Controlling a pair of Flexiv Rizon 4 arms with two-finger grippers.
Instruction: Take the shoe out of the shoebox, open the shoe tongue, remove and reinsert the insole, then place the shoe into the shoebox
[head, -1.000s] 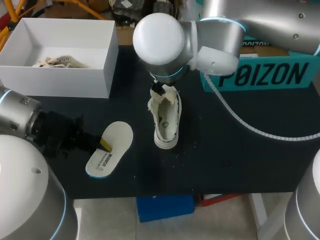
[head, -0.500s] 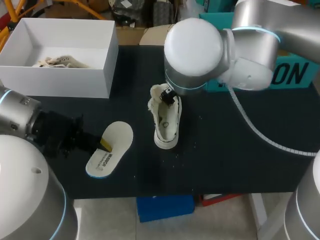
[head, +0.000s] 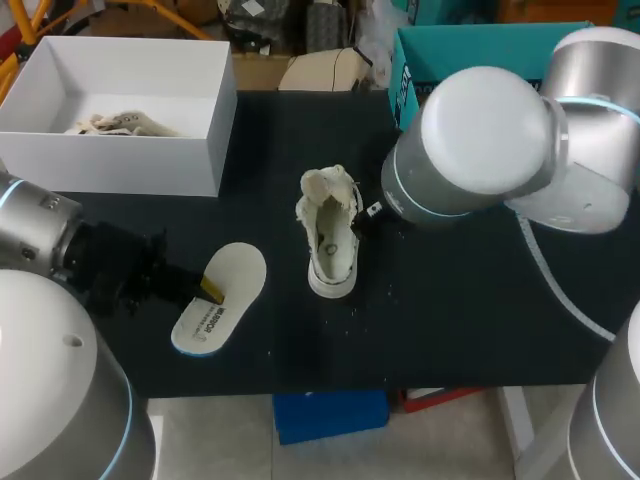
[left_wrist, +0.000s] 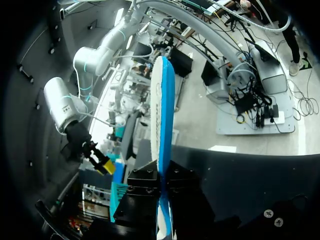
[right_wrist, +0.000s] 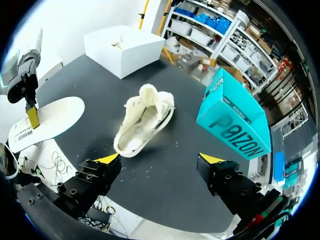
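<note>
A cream shoe stands upright in the middle of the black table, tongue pulled up, opening bare. In the right wrist view the shoe lies ahead of my right gripper, which is open, holds nothing and stands clear of it. From the head camera that gripper is mostly hidden under its own arm, just right of the shoe. The white insole lies left of the shoe, with my left gripper shut on its edge. The insole shows edge-on between the left gripper fingers.
The white shoebox stands at the back left with another cream shoe inside. A teal box sits at the back right, also seen as the teal box beside the shoe. Bare table lies in front of the shoe.
My right arm has drawn back from the shoe's tongue to the right, leaving the shoe standing alone. The left gripper and insole have not moved.
</note>
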